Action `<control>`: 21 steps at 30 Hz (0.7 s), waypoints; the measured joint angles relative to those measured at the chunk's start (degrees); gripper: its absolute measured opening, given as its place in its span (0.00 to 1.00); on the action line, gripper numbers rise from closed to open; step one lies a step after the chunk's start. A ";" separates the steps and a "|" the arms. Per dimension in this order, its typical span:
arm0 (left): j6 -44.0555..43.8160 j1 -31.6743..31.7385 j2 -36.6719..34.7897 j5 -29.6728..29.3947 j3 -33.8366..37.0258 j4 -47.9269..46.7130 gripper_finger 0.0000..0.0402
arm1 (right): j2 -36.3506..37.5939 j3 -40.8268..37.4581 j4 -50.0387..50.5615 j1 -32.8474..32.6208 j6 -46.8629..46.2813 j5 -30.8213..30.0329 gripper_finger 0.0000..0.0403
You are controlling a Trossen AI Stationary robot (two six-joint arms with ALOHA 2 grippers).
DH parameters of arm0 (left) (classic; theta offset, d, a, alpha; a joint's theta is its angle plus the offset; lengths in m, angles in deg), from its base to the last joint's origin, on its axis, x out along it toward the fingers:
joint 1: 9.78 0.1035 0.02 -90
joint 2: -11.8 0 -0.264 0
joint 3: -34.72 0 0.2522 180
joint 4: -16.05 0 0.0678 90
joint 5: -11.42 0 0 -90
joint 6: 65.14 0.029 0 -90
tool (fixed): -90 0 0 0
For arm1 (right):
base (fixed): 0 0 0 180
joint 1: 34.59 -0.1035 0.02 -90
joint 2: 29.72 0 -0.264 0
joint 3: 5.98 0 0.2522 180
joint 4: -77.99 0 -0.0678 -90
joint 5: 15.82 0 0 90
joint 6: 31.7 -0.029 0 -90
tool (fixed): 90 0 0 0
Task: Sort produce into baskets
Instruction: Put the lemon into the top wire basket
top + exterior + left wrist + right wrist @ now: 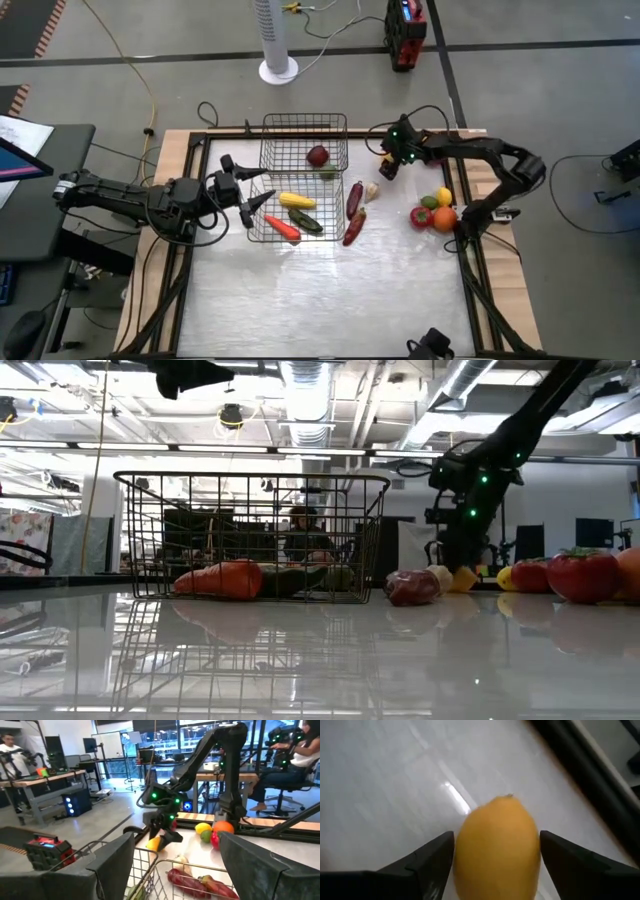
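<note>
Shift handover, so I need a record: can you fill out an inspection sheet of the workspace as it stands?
Surface: table, pale and glossy, wood-framed.
Job's things: two wire baskets adjoining; red fruit in the far one; corn, carrot, green vegetable in the near one; two dark red vegetables and a fruit cluster on the table.
Clutter: nothing seen.
Grippers: left gripper open over the near basket; right gripper around a yellow fruit, grip unclear.
Cables: yellow cable on the floor.
Surroundings: white fan; seated person.
</note>
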 joint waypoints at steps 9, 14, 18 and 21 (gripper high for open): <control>-0.02 0.00 0.00 -0.40 0.00 0.01 0.69 | -1.48 0.00 1.18 -1.99 0.57 -1.25 0.71; -0.02 0.00 0.00 -0.40 0.00 -0.01 0.69 | 1.09 0.00 1.42 -5.65 -1.57 -1.55 0.68; -0.02 0.00 0.00 -0.41 0.00 -0.01 0.69 | 4.25 1.92 1.15 -10.16 -3.63 -1.54 0.68; 0.27 0.00 0.02 -0.42 0.00 0.48 0.69 | 5.82 4.86 -1.83 -14.13 -5.33 -1.51 0.68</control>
